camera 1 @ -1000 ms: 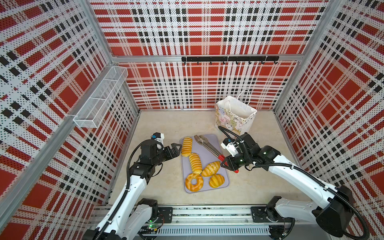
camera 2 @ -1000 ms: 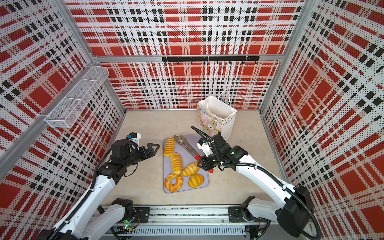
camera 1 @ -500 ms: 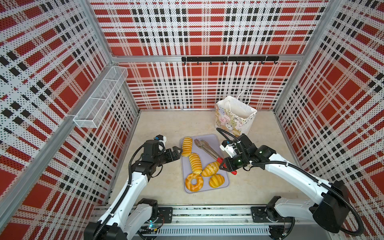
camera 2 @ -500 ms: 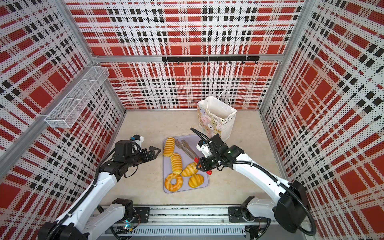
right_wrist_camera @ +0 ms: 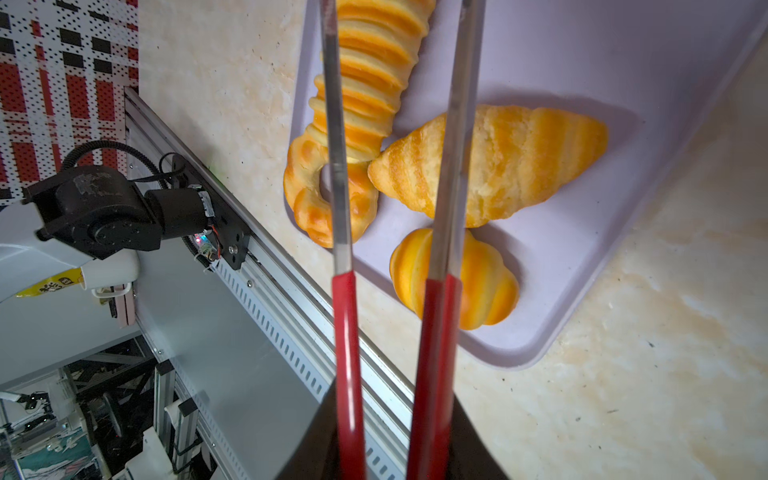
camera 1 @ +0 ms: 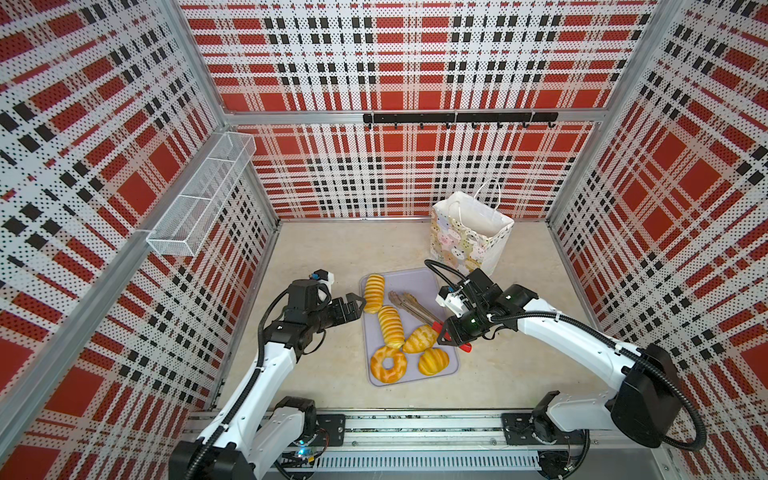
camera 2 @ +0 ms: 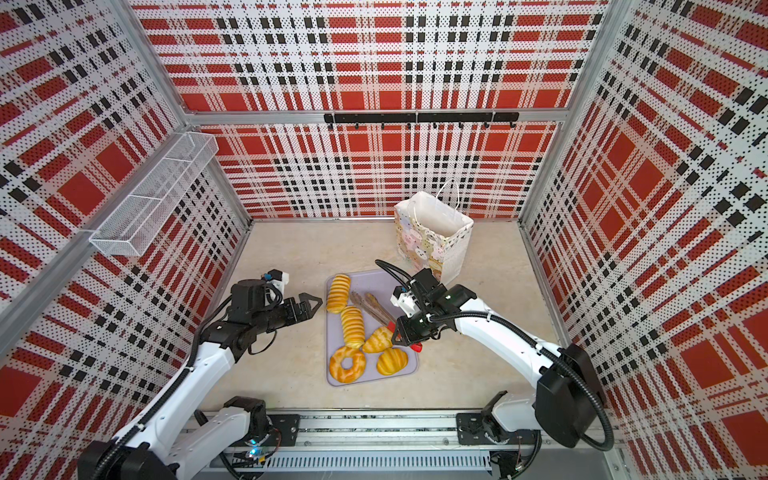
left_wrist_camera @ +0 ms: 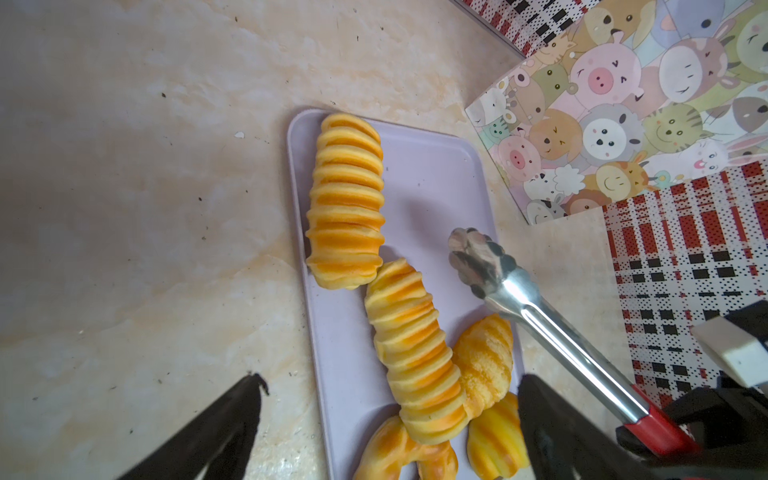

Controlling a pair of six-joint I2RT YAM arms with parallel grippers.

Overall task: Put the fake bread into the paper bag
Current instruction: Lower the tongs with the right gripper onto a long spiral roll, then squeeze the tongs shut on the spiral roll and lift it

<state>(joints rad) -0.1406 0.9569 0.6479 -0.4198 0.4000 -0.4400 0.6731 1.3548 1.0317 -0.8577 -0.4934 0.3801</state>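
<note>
Several glossy fake breads lie on a lavender tray [camera 1: 451,368]: two ridged long rolls [camera 1: 374,293] [camera 1: 390,326], a speckled oval [camera 1: 420,338], a ring doughnut [camera 1: 388,364] and a round scored bun [camera 1: 433,361]. The paper bag [camera 1: 465,245] stands open behind the tray's far right corner. My right gripper [camera 1: 451,334] is shut on the red handles of metal tongs [camera 1: 413,309], whose heads point over the tray. In the right wrist view the tongs' handles [right_wrist_camera: 347,332] run out from the right gripper [right_wrist_camera: 390,440] above the bun [right_wrist_camera: 478,282]. My left gripper [camera 1: 355,305] stands open and empty at the tray's left edge.
A white wire basket [camera 1: 199,208] hangs on the left wall and a black hook rail [camera 1: 457,118] on the back wall. Plaid walls close in three sides. The arms' metal base rail [camera 1: 395,432] runs along the front edge. Bare beige tabletop [camera 1: 332,249] lies behind the tray.
My right gripper has shifted slightly toward the front with the tongs. The left gripper has edged a little forward beside the tray, still open. The breads have not moved.
</note>
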